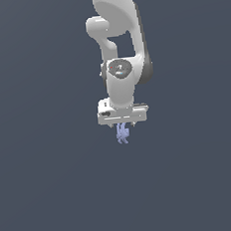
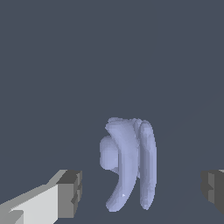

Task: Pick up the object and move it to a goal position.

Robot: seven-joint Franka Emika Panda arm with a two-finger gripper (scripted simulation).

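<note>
The object (image 1: 122,134) is a small pale lavender-blue lumpy thing with thin prong-like lobes. In the exterior view it sits directly under the white gripper (image 1: 122,126), which points straight down from the arm. In the wrist view the object (image 2: 129,164) lies between the two fingers, with a clear gap on each side. One dark finger pad (image 2: 71,192) and the other (image 2: 213,190) stand wide apart, so the gripper (image 2: 142,192) is open and does not touch the object. The object is much narrower than the gap between the fingers.
The white-grey robot arm (image 1: 118,42) rises above the gripper in the middle of the exterior view. Around it there is only a uniform dark grey-blue surface (image 1: 54,183). No goal marker shows in either view.
</note>
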